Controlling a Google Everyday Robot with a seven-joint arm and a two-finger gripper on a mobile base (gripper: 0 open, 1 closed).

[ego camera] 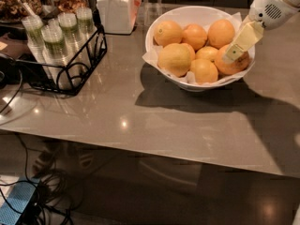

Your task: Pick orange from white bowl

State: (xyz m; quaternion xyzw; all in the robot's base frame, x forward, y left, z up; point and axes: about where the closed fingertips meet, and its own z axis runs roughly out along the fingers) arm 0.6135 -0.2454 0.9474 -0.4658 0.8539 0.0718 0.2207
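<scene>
Orange (238, 65) lies inside white bowl (187, 13), against its right rim, paler fruits (174, 59) packed to its left. Gripper (231, 56) slants down over bowl's right side, its tip at the orange's top. Grip state: cannot tell.

Probably a café or office pantry: bench (187, 125) carrying fruit (174, 59) in a white bowl (187, 11), racked cups (52, 36), a jar (115, 11); my claw (233, 55) hangs over the bowl's right side.
</scene>
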